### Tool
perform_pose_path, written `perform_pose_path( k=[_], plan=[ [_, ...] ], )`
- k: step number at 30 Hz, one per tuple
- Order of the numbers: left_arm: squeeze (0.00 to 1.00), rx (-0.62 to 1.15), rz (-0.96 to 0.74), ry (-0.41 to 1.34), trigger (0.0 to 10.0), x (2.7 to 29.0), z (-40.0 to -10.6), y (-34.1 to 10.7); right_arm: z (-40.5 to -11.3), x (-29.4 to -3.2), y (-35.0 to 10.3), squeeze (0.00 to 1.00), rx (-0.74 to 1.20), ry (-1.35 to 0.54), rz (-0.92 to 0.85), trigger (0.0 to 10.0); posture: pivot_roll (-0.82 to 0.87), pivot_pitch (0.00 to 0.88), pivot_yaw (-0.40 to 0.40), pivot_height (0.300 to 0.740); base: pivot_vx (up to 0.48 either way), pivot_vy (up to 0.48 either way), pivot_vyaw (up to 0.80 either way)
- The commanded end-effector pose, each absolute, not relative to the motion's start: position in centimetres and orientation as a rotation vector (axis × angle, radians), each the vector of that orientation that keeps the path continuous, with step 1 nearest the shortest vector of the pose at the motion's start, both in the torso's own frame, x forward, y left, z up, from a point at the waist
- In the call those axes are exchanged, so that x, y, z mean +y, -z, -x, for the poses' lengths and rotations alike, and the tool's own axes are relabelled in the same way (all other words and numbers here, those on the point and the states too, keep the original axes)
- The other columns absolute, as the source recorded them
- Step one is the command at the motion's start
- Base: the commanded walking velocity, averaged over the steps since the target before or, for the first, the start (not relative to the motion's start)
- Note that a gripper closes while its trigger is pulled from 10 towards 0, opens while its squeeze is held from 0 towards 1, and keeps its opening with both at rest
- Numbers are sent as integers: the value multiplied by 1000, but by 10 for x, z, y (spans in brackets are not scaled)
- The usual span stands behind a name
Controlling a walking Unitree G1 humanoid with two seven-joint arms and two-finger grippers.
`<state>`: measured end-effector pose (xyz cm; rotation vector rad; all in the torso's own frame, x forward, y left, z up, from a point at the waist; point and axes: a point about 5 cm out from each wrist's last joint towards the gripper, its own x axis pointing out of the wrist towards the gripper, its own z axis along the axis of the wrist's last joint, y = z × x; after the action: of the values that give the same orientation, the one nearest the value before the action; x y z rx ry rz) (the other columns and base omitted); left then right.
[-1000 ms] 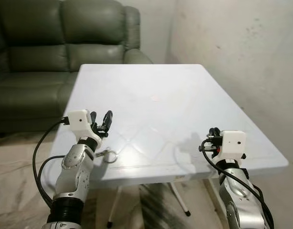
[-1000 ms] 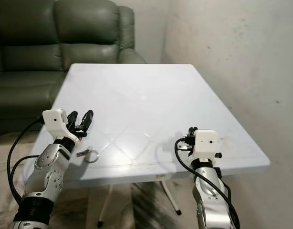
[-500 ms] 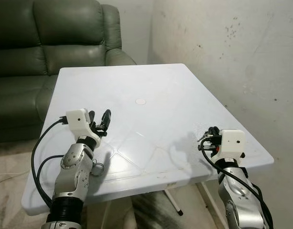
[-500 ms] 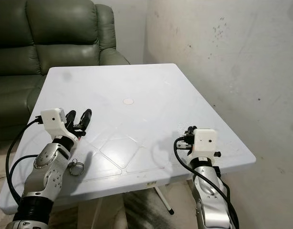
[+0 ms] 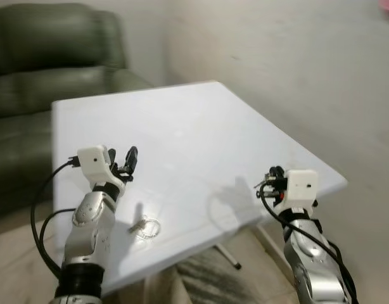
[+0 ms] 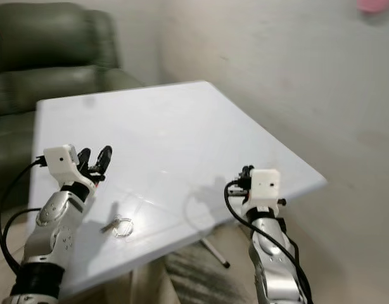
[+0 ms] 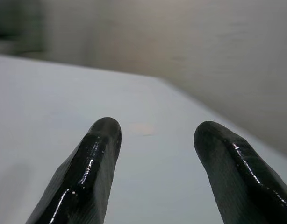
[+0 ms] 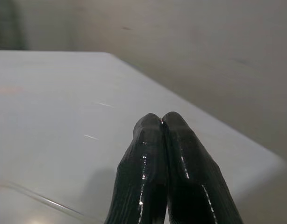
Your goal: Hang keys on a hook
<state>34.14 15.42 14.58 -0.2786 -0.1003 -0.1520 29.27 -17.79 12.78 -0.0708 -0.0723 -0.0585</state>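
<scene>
My left tool (image 5: pixel 123 161) hangs open and empty over the worktop (image 5: pixel 201 139), keys (image 5: pixel 145 226) lying below and behind its tips near the edge; a blind reach could knock them off.

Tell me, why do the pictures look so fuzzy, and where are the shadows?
Both eye views are smeared, likely from camera motion, so the keys look soft; the arms cast grey shadows on the white table. In the left wrist view, the left gripper is sharp and the background hazy; likewise the right gripper in its wrist view.
</scene>
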Motion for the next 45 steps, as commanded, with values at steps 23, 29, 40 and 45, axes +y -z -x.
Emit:
perform_pose_path(
  k=[23, 29, 40, 45],
  plan=[
    [0, -46, 273, 96, 10000, 165, -341, -140, -292, -173, -133, 0, -86, 49, 62, 10000, -53, 0, -36, 740, 0, 0, -797],
    [0, -45, 269, 106, 10000, 163, -340, -140, -292, -172, -132, 0, -87, 46, 65, 10000, -56, 0, -34, 740, 0, 0, -800],
    [0, -42, 254, 120, 10000, 160, -341, -140, -292, -172, -132, 0, -87, 41, 69, 10000, -56, 0, -33, 740, 0, 0, -800],
    [0, -42, 250, 123, 10000, 160, -341, -140, -291, -172, -131, 0, -86, 40, 70, 10000, -56, 0, -32, 740, 0, 0, -800]
  ],
)
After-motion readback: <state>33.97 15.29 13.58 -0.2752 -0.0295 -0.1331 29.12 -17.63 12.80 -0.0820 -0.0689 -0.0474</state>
